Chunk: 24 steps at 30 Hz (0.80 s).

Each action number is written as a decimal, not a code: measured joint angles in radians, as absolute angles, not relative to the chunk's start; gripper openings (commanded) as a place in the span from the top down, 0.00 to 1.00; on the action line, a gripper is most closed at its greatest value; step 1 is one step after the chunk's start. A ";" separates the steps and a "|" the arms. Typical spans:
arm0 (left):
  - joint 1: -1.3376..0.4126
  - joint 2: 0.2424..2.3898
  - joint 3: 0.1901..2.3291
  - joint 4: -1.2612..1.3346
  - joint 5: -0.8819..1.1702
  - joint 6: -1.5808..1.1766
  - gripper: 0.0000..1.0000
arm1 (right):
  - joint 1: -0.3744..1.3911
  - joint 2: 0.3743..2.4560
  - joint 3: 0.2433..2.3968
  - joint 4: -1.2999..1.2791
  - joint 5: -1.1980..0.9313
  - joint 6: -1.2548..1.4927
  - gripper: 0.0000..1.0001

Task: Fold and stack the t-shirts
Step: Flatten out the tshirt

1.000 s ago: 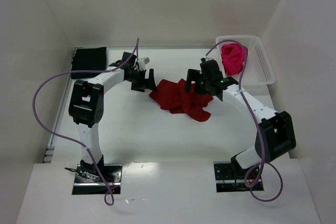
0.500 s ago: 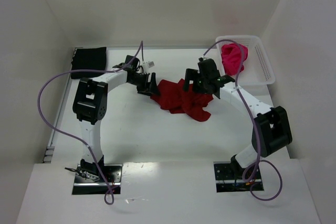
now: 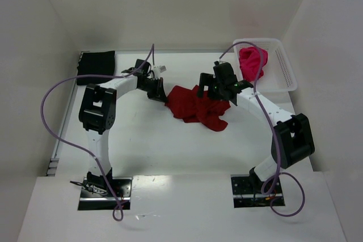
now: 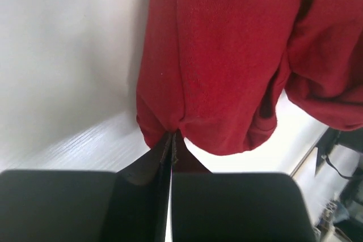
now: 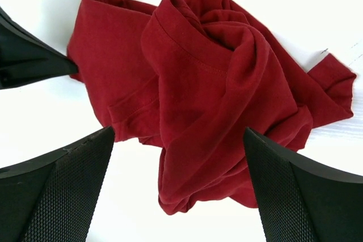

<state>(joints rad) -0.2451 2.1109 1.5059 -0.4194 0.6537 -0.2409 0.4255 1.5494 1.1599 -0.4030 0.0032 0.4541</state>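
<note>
The crimson red t-shirt (image 3: 195,106) lies crumpled mid-table. My left gripper (image 3: 161,93) is at its left edge, shut on a pinch of the cloth's hem (image 4: 172,136); the shirt (image 4: 227,55) spreads away from the jaws. The right gripper (image 3: 219,91) hovers over the shirt's right side, wide open, with the bunched cloth (image 5: 210,94) between and below its fingers (image 5: 177,140). The magenta-pink t-shirt (image 3: 252,62) sits bunched in the white basket. At the back left corner lies the black t-shirt (image 3: 96,63), flat.
The white lattice basket (image 3: 286,75) stands at the back right against the wall. White walls enclose the table on three sides. Purple cables loop off both arms. The left gripper's tip (image 5: 34,63) shows in the right wrist view.
My left gripper slid right to the crimson shirt's left edge and went from open to shut on it. The right gripper edged slightly back over the shirt, still open.
</note>
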 measured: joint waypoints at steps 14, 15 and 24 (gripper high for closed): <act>-0.229 1.695 1.506 -0.477 0.408 -0.270 1.00 | 0.426 1.551 1.160 -0.395 -0.013 0.435 0.00; -0.226 1.665 1.512 -0.498 0.381 -0.270 1.00 | 0.426 1.551 1.159 -0.383 -0.023 0.438 0.00; -0.217 1.504 1.638 -0.611 0.219 -0.273 1.00 | 0.426 1.495 1.135 -0.241 -0.141 0.464 0.00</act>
